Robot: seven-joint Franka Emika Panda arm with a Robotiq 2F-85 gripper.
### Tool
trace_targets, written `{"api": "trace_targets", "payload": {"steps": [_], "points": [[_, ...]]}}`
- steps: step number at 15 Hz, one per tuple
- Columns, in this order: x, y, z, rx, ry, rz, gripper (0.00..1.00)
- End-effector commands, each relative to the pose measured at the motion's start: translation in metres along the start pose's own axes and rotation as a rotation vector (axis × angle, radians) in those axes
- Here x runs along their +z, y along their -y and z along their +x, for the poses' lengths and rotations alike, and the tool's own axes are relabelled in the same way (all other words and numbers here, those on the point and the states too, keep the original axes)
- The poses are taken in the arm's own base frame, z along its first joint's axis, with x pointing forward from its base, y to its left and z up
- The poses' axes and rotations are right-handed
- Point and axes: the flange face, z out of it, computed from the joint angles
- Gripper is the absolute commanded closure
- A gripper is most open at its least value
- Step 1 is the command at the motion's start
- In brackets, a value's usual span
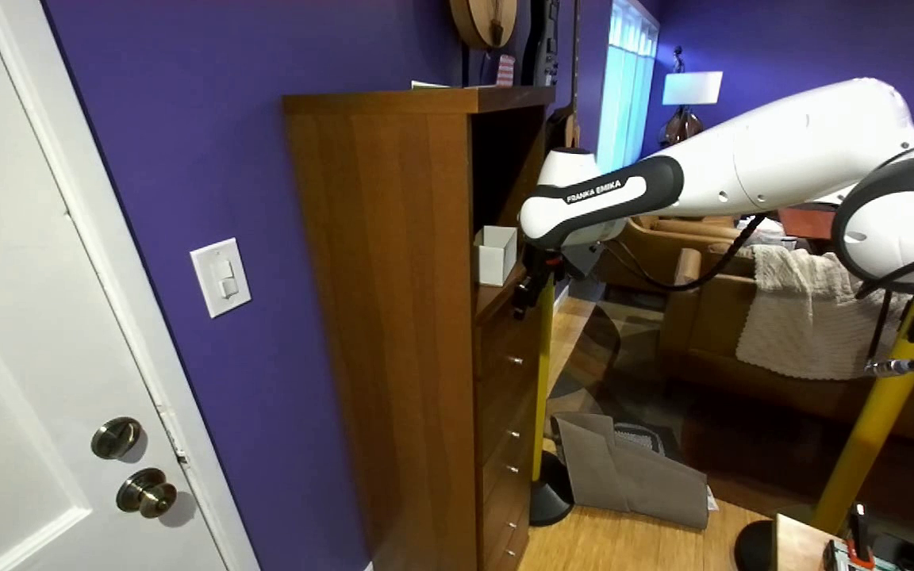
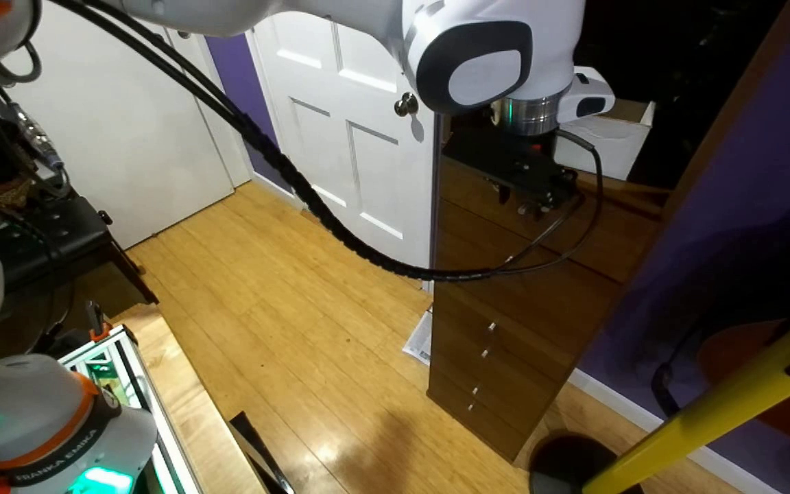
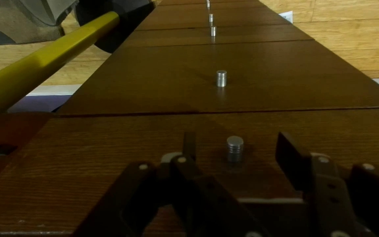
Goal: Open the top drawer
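Observation:
The top drawer has a brown wooden front that looks flush with the drawer below, so it looks shut. Its small silver knob sits between my fingers in the wrist view. My gripper is open, one finger on each side of the knob, with a gap on both sides. I cannot tell whether the fingertips reach the knob's depth. In both exterior views the gripper is in front of the upper part of the cabinet. The top drawer also shows in an exterior view; its knob is hard to make out there.
Lower drawers with silver knobs run below. A white box stands in the cubby above the drawers. A yellow pole on a black base stands beside the cabinet. A dark cable hangs from the arm.

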Motion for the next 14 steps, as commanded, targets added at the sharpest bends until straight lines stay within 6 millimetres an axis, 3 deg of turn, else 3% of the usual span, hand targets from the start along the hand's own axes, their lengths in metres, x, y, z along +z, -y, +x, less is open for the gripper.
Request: {"api": "trace_targets", "payload": {"steps": [1,4,6,10,14], "points": [[0.011,-0.006,0.008,0.010,-0.018,0.009,0.60],[0.015,-0.006,0.008,0.013,-0.014,0.014,0.75],[0.016,-0.005,0.008,0.013,-0.016,0.016,0.98],[0.014,-0.004,0.005,0.010,-0.010,0.025,0.96],[0.017,-0.006,-0.011,-0.005,0.074,0.031,0.96]]}}
